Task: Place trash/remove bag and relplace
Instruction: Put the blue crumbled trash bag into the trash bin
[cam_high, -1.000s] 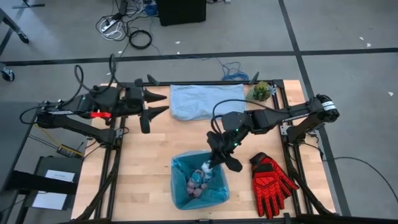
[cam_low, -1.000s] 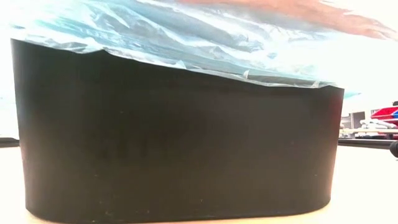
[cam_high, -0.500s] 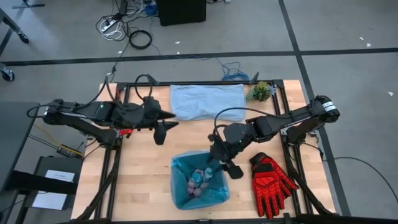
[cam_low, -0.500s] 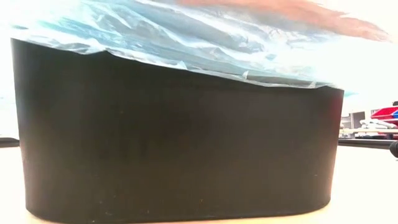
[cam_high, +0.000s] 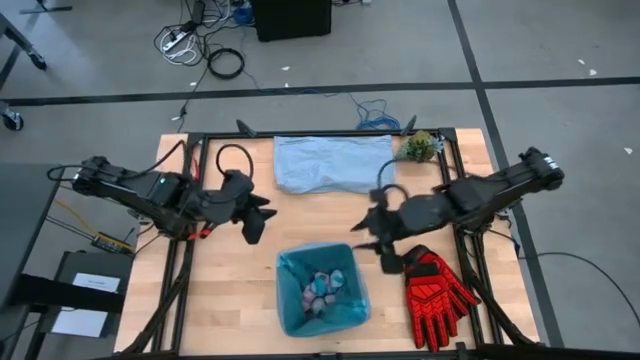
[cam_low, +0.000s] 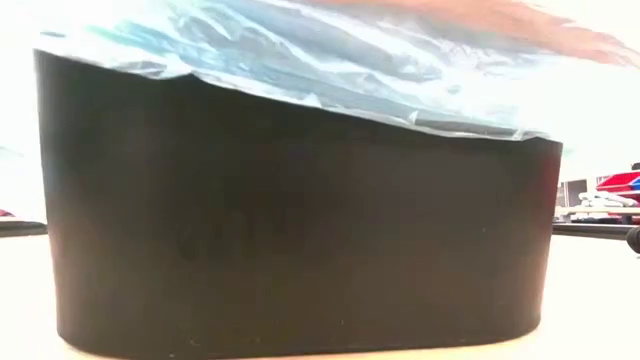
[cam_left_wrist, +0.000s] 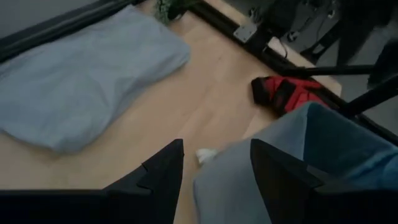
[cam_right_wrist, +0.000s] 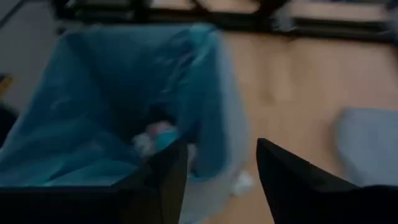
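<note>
Two dark arms over a wooden table (cam_high: 230, 290), seen from above. Largest item: pale grey-blue bag (cam_high: 332, 163), lying flat at upper centre of the frame. Below it, lower centre, a black bin (cam_low: 300, 220) lined with the bright cyan bag (cam_high: 320, 290), its edge folded over the rim. Inside the liner, several trash wads (cam_high: 322, 288), pink, white and light blue, clustered around the middle of the opening. One white wad (cam_left_wrist: 205, 155) lies on the wood just outside the bin. Red glove (cam_high: 436, 292) at lower right, well apart from the bin. Small green plant (cam_high: 420, 147) at upper right. Left gripper (cam_high: 256, 212) left of centre, fingers parted, nothing between them. Right gripper (cam_high: 378, 242) just right of the bin's upper corner, fingers spread, holding nothing.
</note>
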